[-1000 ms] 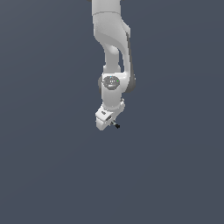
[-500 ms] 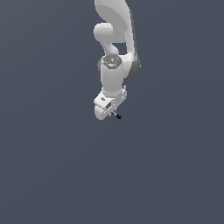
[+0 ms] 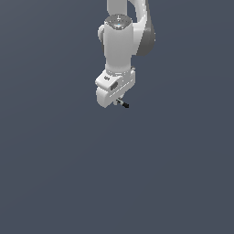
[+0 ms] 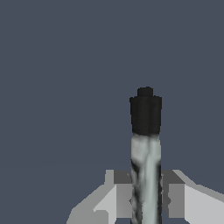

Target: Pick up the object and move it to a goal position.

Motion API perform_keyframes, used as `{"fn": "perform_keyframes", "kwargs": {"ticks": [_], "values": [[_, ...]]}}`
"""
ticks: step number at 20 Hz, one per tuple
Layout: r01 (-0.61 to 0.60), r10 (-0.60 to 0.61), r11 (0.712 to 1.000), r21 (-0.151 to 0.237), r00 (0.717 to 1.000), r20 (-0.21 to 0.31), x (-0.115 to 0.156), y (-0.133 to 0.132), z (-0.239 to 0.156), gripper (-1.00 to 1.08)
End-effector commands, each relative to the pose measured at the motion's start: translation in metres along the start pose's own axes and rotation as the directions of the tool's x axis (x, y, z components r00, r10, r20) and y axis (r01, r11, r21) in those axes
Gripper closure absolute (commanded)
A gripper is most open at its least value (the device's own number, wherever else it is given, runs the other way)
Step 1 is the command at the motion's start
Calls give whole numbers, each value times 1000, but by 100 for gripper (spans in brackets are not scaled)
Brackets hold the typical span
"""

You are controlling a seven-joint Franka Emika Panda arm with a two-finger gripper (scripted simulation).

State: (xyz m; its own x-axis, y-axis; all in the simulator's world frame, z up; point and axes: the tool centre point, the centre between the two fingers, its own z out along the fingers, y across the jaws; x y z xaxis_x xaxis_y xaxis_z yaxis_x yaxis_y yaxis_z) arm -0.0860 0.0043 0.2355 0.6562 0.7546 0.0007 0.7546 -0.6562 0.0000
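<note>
Clamping one thin grey rod with a small black tip (image 4: 145,166), the single white tool (image 3: 119,101) has a finger (image 4: 122,194) pressed against each side of it. A short grey part of the rod and its black end (image 3: 125,105) protrude from the tool in the exterior view. Against the earlier frames, the white arm (image 3: 119,45) stands more upright, the tool sits higher, and the rod remains gripped.
</note>
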Motion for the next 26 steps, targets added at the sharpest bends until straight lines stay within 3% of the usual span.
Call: {"fn": "perform_keyframes", "kwargs": {"ticks": [1, 14, 26], "values": [[0, 0, 1000, 1, 1000, 0, -1, -2, -27, 108], [-2, 2, 1000, 0, 1000, 0, -1, -7, -132, 108], [-2, 2, 1000, 0, 1000, 1, 0, -5, -152, 108]]}}
